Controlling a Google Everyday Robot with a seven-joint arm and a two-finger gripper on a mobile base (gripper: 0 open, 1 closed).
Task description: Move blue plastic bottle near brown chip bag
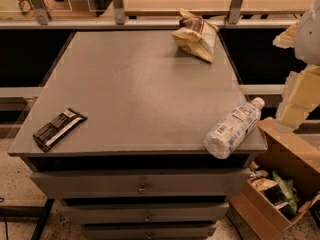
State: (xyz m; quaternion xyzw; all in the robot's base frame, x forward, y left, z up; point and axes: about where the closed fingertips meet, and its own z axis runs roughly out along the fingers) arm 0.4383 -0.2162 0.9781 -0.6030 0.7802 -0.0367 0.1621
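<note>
On table, one bottle, one bag, tool right

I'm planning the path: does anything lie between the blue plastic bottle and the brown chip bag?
Nothing visible does. The blue plastic bottle lies at the front right corner, the brown chip bag at the back right, bare cabinet top between them. The black bar wrapper lies front left. The gripper is at the view's right edge.
</note>
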